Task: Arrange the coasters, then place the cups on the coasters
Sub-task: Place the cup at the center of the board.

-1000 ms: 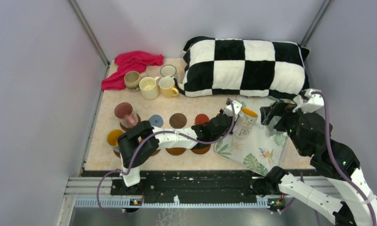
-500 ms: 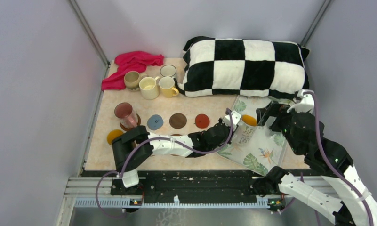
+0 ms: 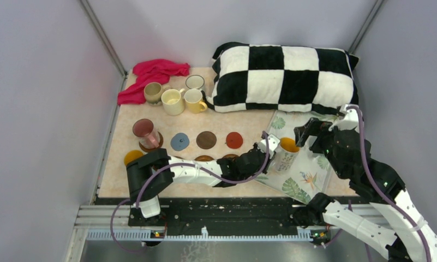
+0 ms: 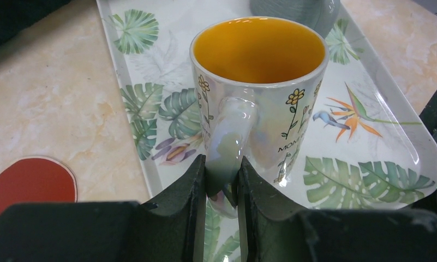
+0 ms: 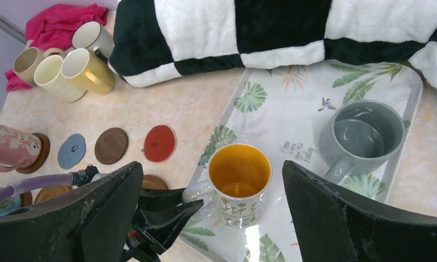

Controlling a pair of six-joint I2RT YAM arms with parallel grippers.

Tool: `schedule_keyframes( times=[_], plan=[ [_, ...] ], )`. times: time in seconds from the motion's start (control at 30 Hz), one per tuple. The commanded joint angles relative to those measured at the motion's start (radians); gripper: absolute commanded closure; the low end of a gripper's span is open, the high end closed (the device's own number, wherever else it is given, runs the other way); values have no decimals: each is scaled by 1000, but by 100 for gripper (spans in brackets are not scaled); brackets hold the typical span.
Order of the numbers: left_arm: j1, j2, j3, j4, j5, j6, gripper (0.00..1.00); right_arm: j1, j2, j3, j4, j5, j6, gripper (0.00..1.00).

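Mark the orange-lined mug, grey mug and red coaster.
orange-lined mug (image 5: 239, 177): right wrist view, orange interior.
grey mug (image 5: 363, 136): right wrist view, inside bottom.
red coaster (image 5: 160, 143): right wrist view, disc centre.

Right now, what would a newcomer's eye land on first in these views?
The big black-and-white checkered pillow at the back dominates. Next comes the left tool, shut on the handle of an orange-lined floral mug at the leaf-print tray on the right.
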Motion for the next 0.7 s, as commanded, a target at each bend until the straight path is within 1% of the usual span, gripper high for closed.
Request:
schedule_keyframes(
  times=[0.0, 0.13, 0.4, 0.67],
  plan=[
    [-33, -26, -24, -7, 44, -33, 83, 5, 4, -5, 39, -11, 7, 1],
    [-40, -32, -34, -12, 51, -34, 79, 4, 6, -12, 54, -19, 8, 1],
    [-52, -10, -32, -25, 60, -43, 75, 5, 10, -11, 55, -18, 0, 1],
    [-78, 39, 3, -54, 86, -58, 72, 5, 14, 1, 38, -25, -16, 1]
  ],
)
